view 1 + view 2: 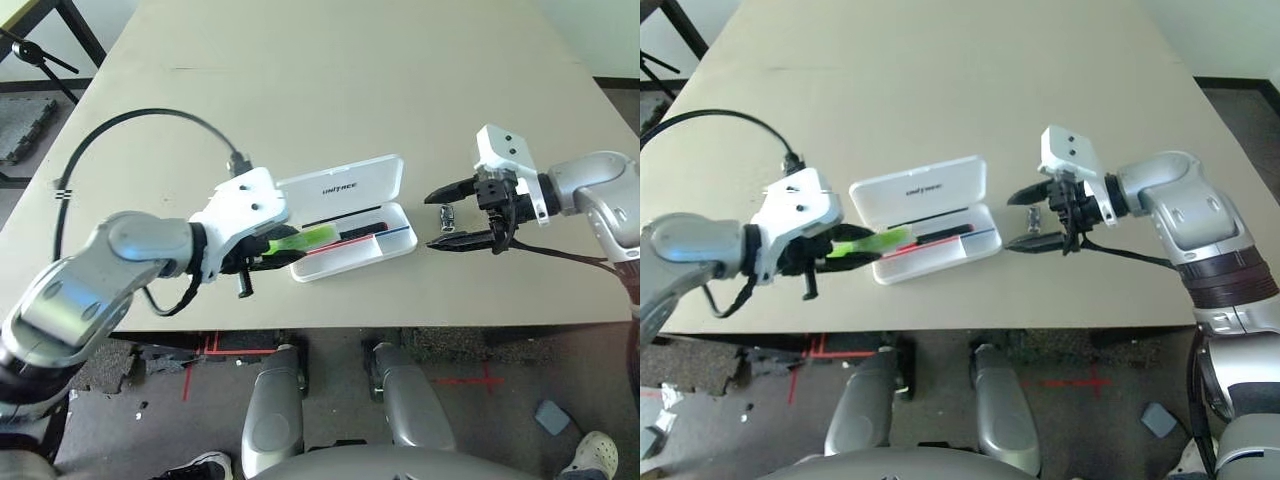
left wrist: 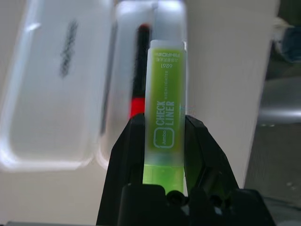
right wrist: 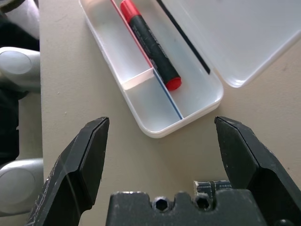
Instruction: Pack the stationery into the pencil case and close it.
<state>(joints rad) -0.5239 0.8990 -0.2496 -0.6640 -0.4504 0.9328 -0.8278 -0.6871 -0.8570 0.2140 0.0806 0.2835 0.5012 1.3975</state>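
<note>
The highlighter is clamped between the black fingers of the left gripper, with "CHECK LINER" readable on the barrel in the left wrist view. It's held pretty much level, its far end poking over the left end of the case, which is sat open near the front edge of the surface.

Inside the tray, the marker is lying along the rear channel beside the red and blue divider stripe, and the front compartments look bare in the right wrist view. The lid is flipped back flat behind the tray, "UNITREE" lettering showing.

Just off the right end of the case, the right gripper is spread wide open, pointed at the case, nothing held. The little dark-and-silver clip is sitting on the surface between its fingers, apparently touched by neither.

Further back, a black cable is looped up over the left arm.
</note>
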